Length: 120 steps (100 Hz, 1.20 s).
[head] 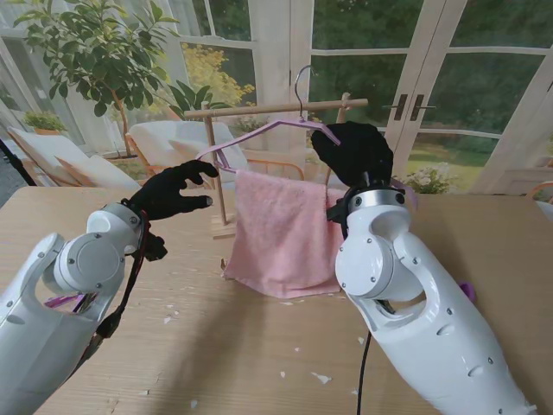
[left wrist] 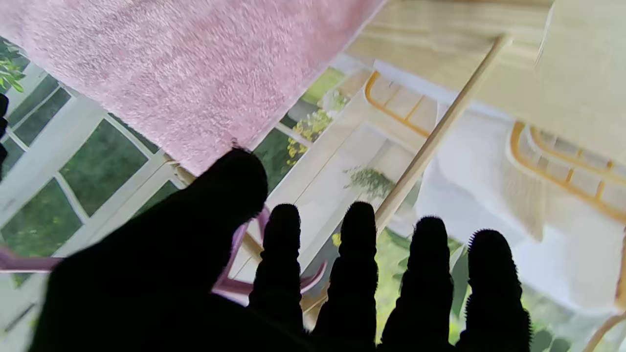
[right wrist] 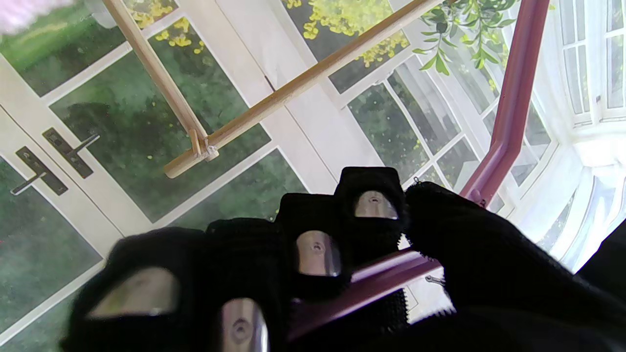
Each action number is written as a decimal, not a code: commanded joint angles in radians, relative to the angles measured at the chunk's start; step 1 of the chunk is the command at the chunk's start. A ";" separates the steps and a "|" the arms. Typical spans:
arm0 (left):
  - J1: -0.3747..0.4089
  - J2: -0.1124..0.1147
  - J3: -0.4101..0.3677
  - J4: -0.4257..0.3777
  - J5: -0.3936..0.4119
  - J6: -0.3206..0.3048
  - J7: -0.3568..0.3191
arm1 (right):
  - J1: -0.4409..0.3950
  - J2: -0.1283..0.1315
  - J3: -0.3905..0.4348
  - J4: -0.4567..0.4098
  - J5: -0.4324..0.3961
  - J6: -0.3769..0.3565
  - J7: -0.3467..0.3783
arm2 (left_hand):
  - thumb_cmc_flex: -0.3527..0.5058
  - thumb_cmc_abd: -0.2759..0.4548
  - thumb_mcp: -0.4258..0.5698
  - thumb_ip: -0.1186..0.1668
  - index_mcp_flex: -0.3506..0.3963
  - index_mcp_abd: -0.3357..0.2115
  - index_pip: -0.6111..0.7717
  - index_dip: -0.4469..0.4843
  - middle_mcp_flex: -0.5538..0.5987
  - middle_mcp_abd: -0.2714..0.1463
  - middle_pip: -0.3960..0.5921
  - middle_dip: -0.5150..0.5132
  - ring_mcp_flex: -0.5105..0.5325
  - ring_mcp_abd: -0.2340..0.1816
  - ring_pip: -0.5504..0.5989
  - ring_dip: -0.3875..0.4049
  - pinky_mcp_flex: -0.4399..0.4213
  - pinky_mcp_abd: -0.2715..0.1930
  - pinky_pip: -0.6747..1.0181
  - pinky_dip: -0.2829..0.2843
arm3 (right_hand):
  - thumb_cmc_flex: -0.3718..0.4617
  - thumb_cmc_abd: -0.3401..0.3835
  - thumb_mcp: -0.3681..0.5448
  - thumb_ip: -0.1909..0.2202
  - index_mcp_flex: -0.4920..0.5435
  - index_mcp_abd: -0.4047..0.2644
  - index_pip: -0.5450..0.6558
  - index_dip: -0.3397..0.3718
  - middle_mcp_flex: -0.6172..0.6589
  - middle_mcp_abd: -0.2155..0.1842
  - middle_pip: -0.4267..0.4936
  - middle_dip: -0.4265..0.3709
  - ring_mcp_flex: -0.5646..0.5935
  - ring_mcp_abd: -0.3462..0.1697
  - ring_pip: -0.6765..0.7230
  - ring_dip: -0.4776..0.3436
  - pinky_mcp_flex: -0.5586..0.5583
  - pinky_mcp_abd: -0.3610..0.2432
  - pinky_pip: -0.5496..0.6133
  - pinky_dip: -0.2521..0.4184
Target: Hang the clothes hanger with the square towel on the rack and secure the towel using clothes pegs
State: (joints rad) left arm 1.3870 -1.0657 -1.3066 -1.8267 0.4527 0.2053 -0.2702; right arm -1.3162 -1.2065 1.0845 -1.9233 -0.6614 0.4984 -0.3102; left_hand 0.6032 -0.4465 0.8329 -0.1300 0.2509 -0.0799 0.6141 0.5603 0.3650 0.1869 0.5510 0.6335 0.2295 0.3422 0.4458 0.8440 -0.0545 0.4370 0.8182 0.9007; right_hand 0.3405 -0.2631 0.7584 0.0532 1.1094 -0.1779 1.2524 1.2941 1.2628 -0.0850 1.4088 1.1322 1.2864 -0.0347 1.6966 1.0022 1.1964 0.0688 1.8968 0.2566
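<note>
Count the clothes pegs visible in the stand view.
2 possible, neither certain: a purple object on the table under the left forearm, and another purple object beside the right forearm. None on the towel. The arms may hide more.

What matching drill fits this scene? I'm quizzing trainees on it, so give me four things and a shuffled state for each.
Things:
1. right hand
2. left hand
3. towel
4. hanger hook

States:
A. draped over the hanger's lower bar
B. fingers spread, holding nothing
C. closed on the hanger's purple shoulder
D. at the wooden rack bar

Pairs: 1-C, 2-B, 3-A, 4-D
</note>
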 commanded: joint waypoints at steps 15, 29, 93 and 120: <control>0.035 -0.020 0.004 0.013 0.040 -0.120 0.067 | -0.001 -0.006 0.001 -0.010 0.007 0.011 0.017 | 0.072 -0.038 0.075 0.005 0.158 0.004 0.038 -0.014 0.276 -0.009 0.203 0.153 0.268 0.063 0.351 0.099 0.171 0.100 0.380 0.018 | -0.019 0.078 0.009 0.048 0.039 -0.001 0.011 0.030 0.054 -0.011 0.032 0.017 0.026 0.004 0.123 0.036 0.063 -0.244 0.197 0.901; 0.053 -0.026 0.005 0.021 0.061 -0.207 0.121 | -0.008 -0.004 0.003 -0.016 0.003 0.017 0.024 | 0.212 -0.099 -0.002 -0.060 0.256 0.015 0.023 -0.049 0.519 -0.021 0.220 0.291 0.473 0.105 0.507 0.120 0.347 0.163 0.500 0.050 | -0.019 0.077 0.008 0.050 0.039 -0.001 0.011 0.031 0.056 -0.012 0.031 0.017 0.026 0.002 0.123 0.039 0.063 -0.245 0.197 0.903; -0.066 -0.057 0.156 0.073 0.120 -0.219 0.258 | -0.009 -0.003 -0.022 -0.027 0.007 0.023 0.041 | 0.136 -0.097 0.147 0.006 0.338 0.045 -0.127 -0.239 0.844 -0.071 0.401 0.144 0.834 0.137 0.661 0.071 0.688 0.261 0.665 0.071 | -0.019 0.074 0.010 0.055 0.048 0.001 0.008 0.034 0.069 -0.011 0.028 0.019 0.025 -0.008 0.128 0.057 0.064 -0.262 0.197 0.921; -0.148 -0.072 0.237 0.135 0.148 -0.099 0.291 | -0.012 -0.003 -0.021 -0.030 0.019 0.001 0.042 | 0.249 -0.179 0.043 -0.072 0.570 0.118 0.106 -0.241 0.981 -0.038 0.483 0.115 0.985 0.140 0.759 0.041 0.844 0.261 0.782 0.039 | -0.019 0.071 0.012 0.057 0.050 -0.001 0.006 0.035 0.073 -0.012 0.027 0.020 0.026 -0.011 0.128 0.065 0.065 -0.268 0.197 0.927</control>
State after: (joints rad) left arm 1.2479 -1.1262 -1.0742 -1.7036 0.6121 0.0981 0.0328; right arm -1.3241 -1.2015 1.0629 -1.9431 -0.6436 0.5069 -0.2811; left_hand 0.7936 -0.5833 0.9047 -0.1682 0.7623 0.0161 0.6359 0.3383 1.2879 0.1388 0.9980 0.7578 1.1492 0.4441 1.1615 0.8993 0.7443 0.6831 1.4896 0.9636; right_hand 0.3405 -0.2630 0.7584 0.0533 1.1113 -0.1789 1.2512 1.2958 1.2640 -0.0856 1.4089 1.1369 1.2867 -0.0374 1.6978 1.0339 1.1968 0.0670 1.8969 0.2566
